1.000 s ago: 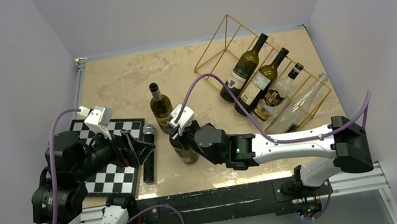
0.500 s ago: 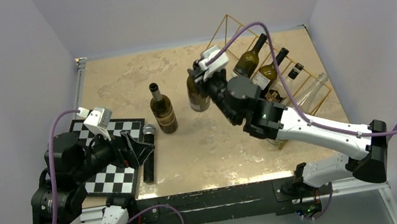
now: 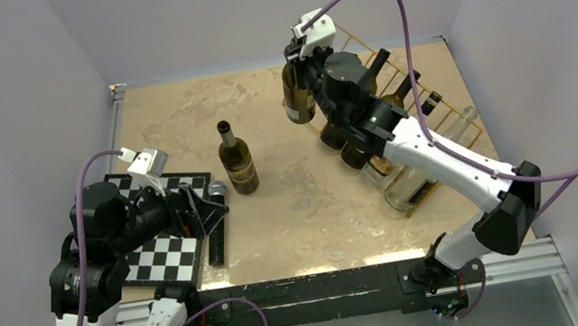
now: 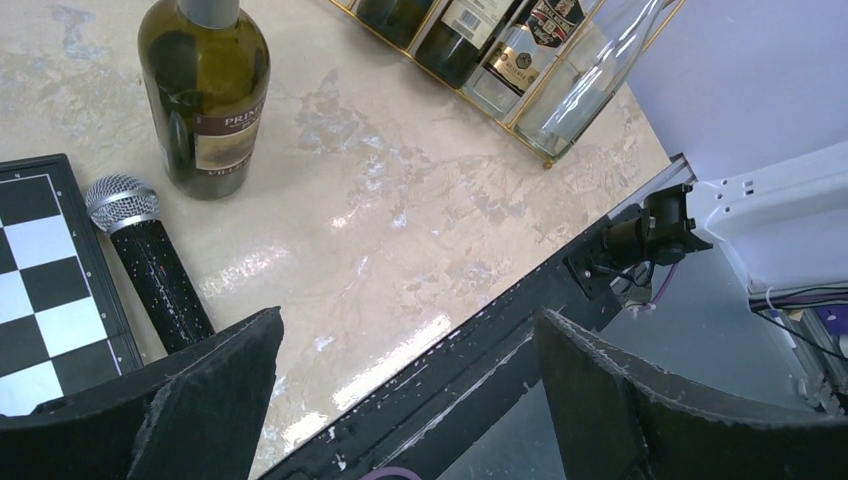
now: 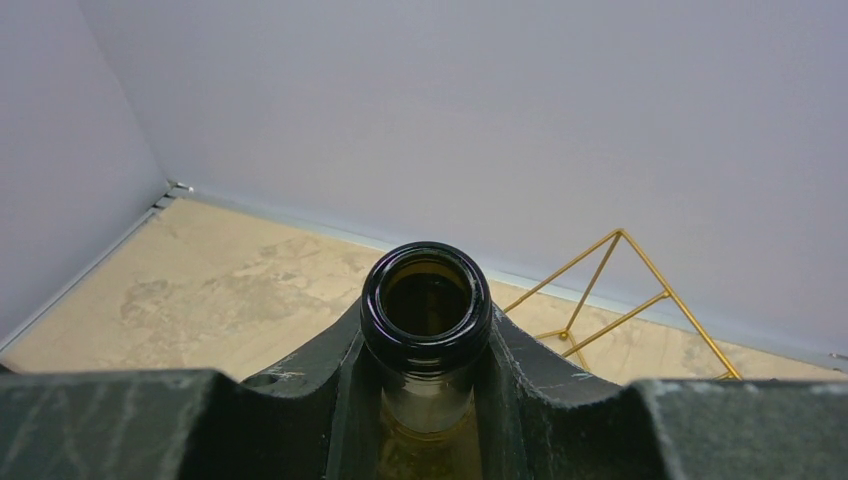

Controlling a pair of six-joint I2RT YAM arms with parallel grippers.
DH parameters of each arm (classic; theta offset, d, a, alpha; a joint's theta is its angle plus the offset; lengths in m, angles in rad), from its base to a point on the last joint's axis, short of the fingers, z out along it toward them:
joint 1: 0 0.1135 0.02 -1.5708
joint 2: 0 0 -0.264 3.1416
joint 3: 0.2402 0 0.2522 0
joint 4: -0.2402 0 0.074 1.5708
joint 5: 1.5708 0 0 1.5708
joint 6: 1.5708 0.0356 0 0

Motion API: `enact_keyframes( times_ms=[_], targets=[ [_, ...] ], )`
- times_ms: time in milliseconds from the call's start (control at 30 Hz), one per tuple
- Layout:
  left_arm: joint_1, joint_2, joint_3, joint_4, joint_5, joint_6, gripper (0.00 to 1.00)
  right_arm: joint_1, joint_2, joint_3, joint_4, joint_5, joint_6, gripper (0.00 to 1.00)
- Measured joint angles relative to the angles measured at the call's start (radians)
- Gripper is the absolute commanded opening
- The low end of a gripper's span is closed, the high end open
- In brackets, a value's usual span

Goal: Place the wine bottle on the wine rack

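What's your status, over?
Right gripper shut on wine bottle neck, held up beside wine rack. Left gripper open, empty, by chessboard. Rack's near slots hold other bottles.

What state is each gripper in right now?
Left gripper: jaws open, holding nothing.
Right gripper: jaws shut on the neck of the wine bottle, held upright off the table.

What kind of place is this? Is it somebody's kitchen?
Most likely a robot testing booth, not a kitchen. Plain walls box in one table, a left arm and a right arm are bolted at its near edge, and the props are an odd mix: chessboard, microphone, gold wine rack.
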Motion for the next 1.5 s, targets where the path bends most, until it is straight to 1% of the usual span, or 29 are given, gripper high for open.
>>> enact_keyframes(
  times_ms=[333,600,867,1100,1500],
  targets=[
    [0.000,0.018,-0.004,0.013,0.017,0.000,0.99,-0.137,0.164,0.129,-0.129,-0.085,0.184,0.00],
    [0.000,0.045,-0.005,0.026,0.028,0.000,0.99,-0.186,0.261,0.206,-0.230,-0.088,0.268,0.00],
    [0.000,0.040,-0.051,0.074,0.069,-0.036,0.99,-0.201,0.344,0.249,-0.246,-0.074,0.298,0.00],
    [0.000,0.056,-0.054,0.092,0.091,-0.045,0.99,-0.228,0.415,0.293,-0.246,-0.055,0.304,0.00],
    [0.000,0.093,-0.053,0.101,0.098,-0.045,0.99,-0.305,0.428,0.293,-0.258,-0.044,0.379,0.00]
  ],
)
